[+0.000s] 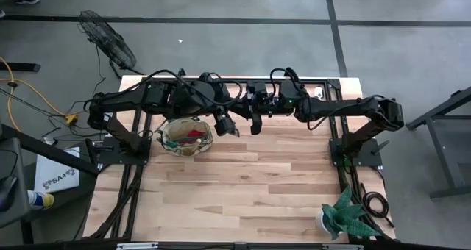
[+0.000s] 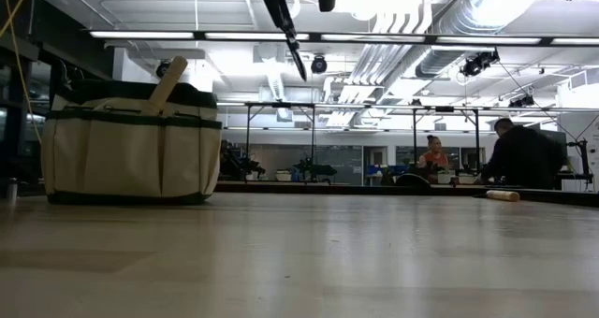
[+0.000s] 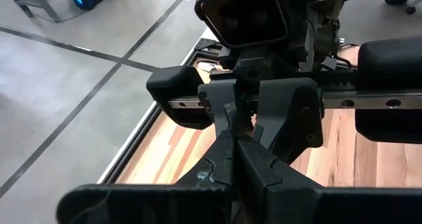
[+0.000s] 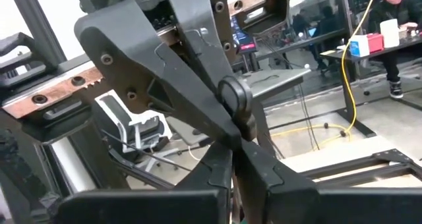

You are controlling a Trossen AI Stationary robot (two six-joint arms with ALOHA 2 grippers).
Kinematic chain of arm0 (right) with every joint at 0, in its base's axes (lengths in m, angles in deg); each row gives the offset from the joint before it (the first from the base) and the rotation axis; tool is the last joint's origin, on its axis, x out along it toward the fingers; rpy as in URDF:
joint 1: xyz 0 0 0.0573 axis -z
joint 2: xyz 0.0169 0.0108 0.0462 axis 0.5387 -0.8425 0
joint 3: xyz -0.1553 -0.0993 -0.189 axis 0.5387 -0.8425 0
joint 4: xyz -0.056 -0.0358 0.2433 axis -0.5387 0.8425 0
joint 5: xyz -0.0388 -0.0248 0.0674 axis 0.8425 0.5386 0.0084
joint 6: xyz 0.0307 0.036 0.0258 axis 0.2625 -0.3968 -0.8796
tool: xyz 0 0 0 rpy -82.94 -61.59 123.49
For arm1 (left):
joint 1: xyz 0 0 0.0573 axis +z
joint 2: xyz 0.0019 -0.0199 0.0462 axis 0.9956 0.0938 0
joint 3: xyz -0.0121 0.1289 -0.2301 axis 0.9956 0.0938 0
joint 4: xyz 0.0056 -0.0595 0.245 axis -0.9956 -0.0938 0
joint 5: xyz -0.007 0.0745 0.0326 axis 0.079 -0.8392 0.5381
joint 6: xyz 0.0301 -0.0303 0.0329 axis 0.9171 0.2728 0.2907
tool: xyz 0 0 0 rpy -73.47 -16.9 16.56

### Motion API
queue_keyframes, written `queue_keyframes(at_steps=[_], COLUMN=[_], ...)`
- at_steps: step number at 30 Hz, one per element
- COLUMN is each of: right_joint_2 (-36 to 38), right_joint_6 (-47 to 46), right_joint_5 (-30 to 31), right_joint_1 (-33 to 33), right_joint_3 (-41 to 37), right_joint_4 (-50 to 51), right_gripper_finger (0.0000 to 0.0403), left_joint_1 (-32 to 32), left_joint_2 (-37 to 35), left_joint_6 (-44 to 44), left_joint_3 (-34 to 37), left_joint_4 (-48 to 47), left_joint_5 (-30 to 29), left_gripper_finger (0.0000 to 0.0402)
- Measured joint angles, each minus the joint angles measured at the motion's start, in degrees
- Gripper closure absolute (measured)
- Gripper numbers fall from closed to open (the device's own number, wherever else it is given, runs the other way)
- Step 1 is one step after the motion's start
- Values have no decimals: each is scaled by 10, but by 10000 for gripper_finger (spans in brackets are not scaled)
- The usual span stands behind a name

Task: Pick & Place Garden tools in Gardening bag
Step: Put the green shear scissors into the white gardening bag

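Note:
The gardening bag (image 1: 188,137), beige with green trim, stands on the far left part of the table (image 1: 243,191). Garden tools lie inside it: a red item (image 1: 195,132) shows from above, and a wooden handle (image 2: 168,79) sticks out of the top. To the right of the bag, high over the table, my left gripper (image 1: 231,129) and my right gripper (image 1: 255,125) face each other closely. Both are shut, and nothing shows between either pair of fingers. The left wrist view shows my left gripper (image 3: 229,122) in front of the right arm's fingers (image 3: 290,112). My right gripper (image 4: 235,105) stands likewise before the left arm's.
A green spiky plant in a white pot (image 1: 344,215) stands at the table's near right corner. Bare wood lies between the bag and the plant. A fan (image 1: 110,40) stands on the floor beyond the far left corner. People sit in the room behind the table (image 2: 519,154).

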State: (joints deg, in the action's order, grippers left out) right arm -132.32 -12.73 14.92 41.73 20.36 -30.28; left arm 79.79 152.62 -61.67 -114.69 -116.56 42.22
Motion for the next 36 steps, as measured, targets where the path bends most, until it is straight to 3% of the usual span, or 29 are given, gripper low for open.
queue_keyframes(at_steps=[17,21,24,36], right_joint_2=[0,0,0,-9], right_joint_6=[-6,-21,-27,-36], right_joint_5=[-3,-32,-61,-76], right_joint_1=[5,15,23,26], right_joint_3=[0,0,1,1], right_joint_4=[38,41,45,28], right_gripper_finger=[399,399,399,400], left_joint_1=[-1,-1,-1,-1], left_joint_2=[-20,-41,-68,-143], left_joint_6=[17,12,-16,-133], left_joint_3=[0,0,0,-1], left_joint_4=[-67,-104,-131,-215], left_joint_5=[15,17,13,11], left_gripper_finger=[392,392,392,391])
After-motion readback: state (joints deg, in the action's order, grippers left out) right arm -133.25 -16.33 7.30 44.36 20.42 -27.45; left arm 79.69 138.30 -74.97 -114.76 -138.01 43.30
